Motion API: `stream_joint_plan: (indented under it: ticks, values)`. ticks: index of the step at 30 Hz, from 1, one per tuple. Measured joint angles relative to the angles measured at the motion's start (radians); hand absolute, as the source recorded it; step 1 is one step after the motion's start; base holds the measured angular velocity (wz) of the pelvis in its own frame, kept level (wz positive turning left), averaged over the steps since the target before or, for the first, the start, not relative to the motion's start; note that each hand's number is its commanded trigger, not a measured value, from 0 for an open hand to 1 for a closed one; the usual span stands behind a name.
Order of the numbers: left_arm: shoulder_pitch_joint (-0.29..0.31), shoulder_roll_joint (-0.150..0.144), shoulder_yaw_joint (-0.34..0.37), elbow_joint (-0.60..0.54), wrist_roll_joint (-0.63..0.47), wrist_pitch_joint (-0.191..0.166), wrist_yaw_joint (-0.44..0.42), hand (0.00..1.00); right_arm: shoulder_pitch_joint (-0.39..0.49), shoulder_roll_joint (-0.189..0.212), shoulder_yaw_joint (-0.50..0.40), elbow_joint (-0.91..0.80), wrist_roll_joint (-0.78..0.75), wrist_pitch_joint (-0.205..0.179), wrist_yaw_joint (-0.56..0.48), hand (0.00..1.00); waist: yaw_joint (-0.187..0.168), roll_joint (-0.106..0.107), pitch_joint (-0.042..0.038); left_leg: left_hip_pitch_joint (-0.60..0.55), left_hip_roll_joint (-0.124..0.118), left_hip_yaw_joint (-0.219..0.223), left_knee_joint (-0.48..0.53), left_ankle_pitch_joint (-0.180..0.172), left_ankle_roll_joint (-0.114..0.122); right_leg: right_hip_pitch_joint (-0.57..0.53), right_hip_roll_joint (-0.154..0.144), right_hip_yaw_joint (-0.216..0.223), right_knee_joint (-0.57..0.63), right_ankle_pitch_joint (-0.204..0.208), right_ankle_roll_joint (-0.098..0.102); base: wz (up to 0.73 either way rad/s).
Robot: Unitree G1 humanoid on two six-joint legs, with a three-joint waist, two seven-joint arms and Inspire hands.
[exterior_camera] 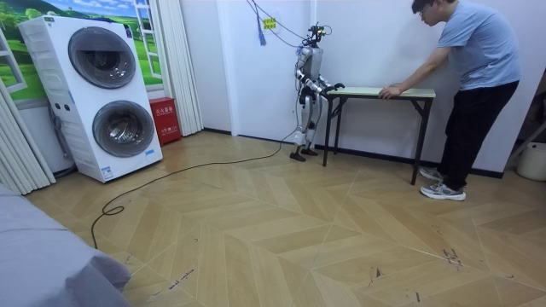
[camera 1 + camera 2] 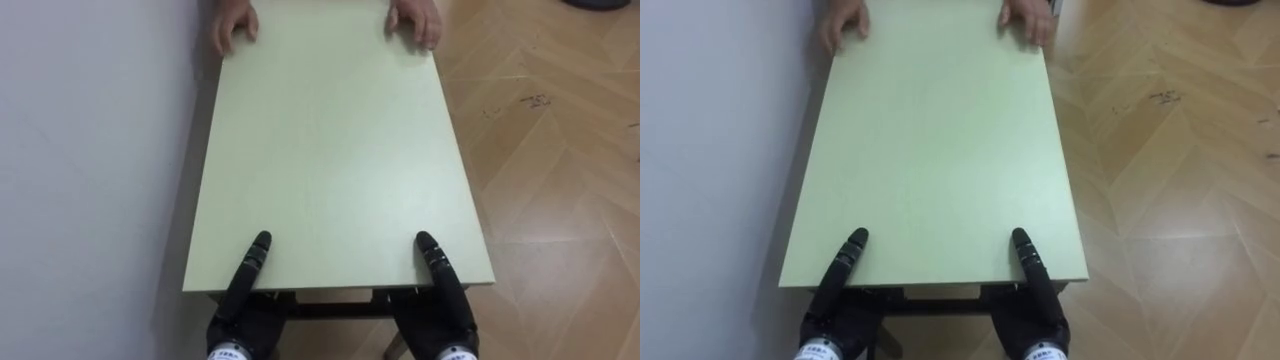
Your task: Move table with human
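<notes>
You found the table [image 2: 330, 150] against the wall [image 2: 90, 150], with the robot at 1 end. The left hand [image 2: 240, 320] and right hand [image 2: 442, 320] lay at its near edge; both were closed on it. The person [image 1: 469, 77] had 2 hands on the far edge.

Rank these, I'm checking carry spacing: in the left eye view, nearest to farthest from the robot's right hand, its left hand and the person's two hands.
From the right hand at the near edge of the table:
1. left hand, along that edge.
2. person's hand at the far right corner, straight ahead.
3. person's hand at the far left corner, diagonally across, by the wall.
</notes>
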Motion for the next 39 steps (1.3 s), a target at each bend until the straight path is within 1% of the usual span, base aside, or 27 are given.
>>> stream_joint_plan:
  ticks: [1,2,3,6,9,14,16,23,26,29,35,36,37,39]
  values:
    - [-0.004,0.016,-0.005,0.002,0.037,0.005,-0.017,0.0,0.0,-0.003,0.0,0.002,0.0,0.002,0.008,0.0,-0.001,0.002,-0.0014,0.0,0.0,0.0,0.0,0.0,0.0,0.0,0.0,0.001,-0.001,0.0,0.0,0.0]
    - [-0.005,0.022,-0.005,0.004,0.053,0.009,-0.024,0.0,0.001,-0.006,0.0,0.004,-0.002,0.003,0.018,0.0,-0.001,0.003,-0.0019,0.0,0.0,0.002,0.0,0.0,0.0,0.0,0.0,0.001,-0.001,0.0,0.0,-0.05]
    - [-0.007,0.031,-0.005,0.008,0.093,0.013,-0.031,0.0,0.001,-0.015,0.0,0.004,-0.029,0.007,0.034,0.0,-0.002,0.004,-0.0027,0.001,0.001,0.007,0.0,0.0,0.0,0.0,0.0,0.002,-0.001,0.0,0.0,-0.1]
    - [-0.028,0.034,-0.005,0.051,0.162,0.017,-0.041,0.0,0.001,-0.042,0.001,0.006,-0.101,0.015,0.077,0.0,-0.002,0.005,-0.0029,0.002,0.003,0.013,0.0,0.0,0.0,0.006,0.0,0.003,0.0,0.001,-0.001,-0.06]
    - [-0.045,0.04,-0.003,0.076,0.19,0.02,-0.05,0.0,0.001,-0.053,-0.001,0.007,-0.137,0.029,0.094,0.0,-0.002,0.005,-0.0032,0.004,0.008,0.016,0.0,0.0,0.0,0.006,0.004,0.002,0.0,0.009,-0.002,-0.02]
    - [-0.043,0.052,-0.001,0.08,0.19,0.034,-0.056,0.0,0.003,-0.067,-0.003,0.007,-0.155,0.046,0.108,0.0,-0.003,0.004,-0.0039,0.009,0.015,0.027,0.003,-0.001,0.001,0.007,0.007,-0.007,0.0,0.023,-0.001,-0.1]
    - [-0.043,0.058,-0.001,0.08,0.189,0.037,-0.057,0.0,0.003,-0.068,-0.001,0.009,-0.166,0.054,0.118,0.0,-0.003,0.001,-0.0063,0.008,0.019,0.036,0.005,-0.001,0.001,0.005,0.009,-0.008,0.0,0.027,-0.003,-0.11]
    - [-0.043,0.057,-0.001,0.08,0.187,0.037,-0.057,0.0,0.009,-0.066,-0.002,0.012,-0.167,0.063,0.14,0.0,-0.006,-0.003,-0.0111,0.008,0.021,0.046,0.004,0.0,0.001,0.0,0.009,0.001,0.004,0.029,-0.004,-0.05]
    - [-0.043,0.059,-0.002,0.08,0.19,0.037,-0.057,0.0,0.009,-0.066,-0.002,0.029,-0.167,0.064,0.163,0.0,-0.005,-0.008,-0.0145,0.01,0.022,0.047,0.004,0.0,0.001,0.0,0.009,-0.001,0.003,0.029,-0.004,0.0]
    - [-0.04,0.059,-0.002,0.08,0.214,0.037,-0.057,0.0,0.013,-0.066,-0.004,0.034,-0.192,0.064,0.187,0.0,-0.003,-0.008,-0.0152,0.014,0.022,0.048,0.002,-0.001,0.001,0.003,0.008,-0.008,0.003,0.029,-0.004,-0.01]
    - [-0.02,0.062,-0.004,0.093,0.282,0.047,-0.061,0.0,0.018,-0.067,-0.022,0.068,-0.312,0.063,0.289,0.0,-0.003,-0.009,-0.0152,0.025,0.023,0.048,0.001,-0.001,0.0,0.015,0.009,-0.01,-0.001,0.029,-0.004,0.0]
    - [-0.02,0.063,-0.003,0.112,0.299,0.047,-0.068,0.0,0.016,-0.064,-0.025,0.09,-0.33,0.063,0.308,0.0,-0.003,-0.01,-0.0152,0.032,0.023,0.048,-0.002,-0.002,-0.001,0.018,0.01,-0.009,-0.002,0.029,-0.004,0.0]
    - [-0.021,0.063,-0.001,0.128,0.313,0.047,-0.071,0.0,0.014,-0.065,-0.028,0.111,-0.358,0.064,0.332,0.0,-0.002,-0.01,-0.017,0.034,0.024,0.048,-0.002,-0.003,-0.001,0.019,0.01,-0.011,-0.001,0.029,-0.004,0.0]
    - [-0.026,0.065,0.0,0.159,0.316,0.047,-0.075,0.0,0.01,-0.07,-0.036,0.14,-0.38,0.072,0.362,0.0,-0.002,-0.012,-0.0162,0.032,0.024,0.047,-0.002,-0.003,-0.001,0.019,0.01,-0.011,-0.001,0.029,-0.004,0.0]
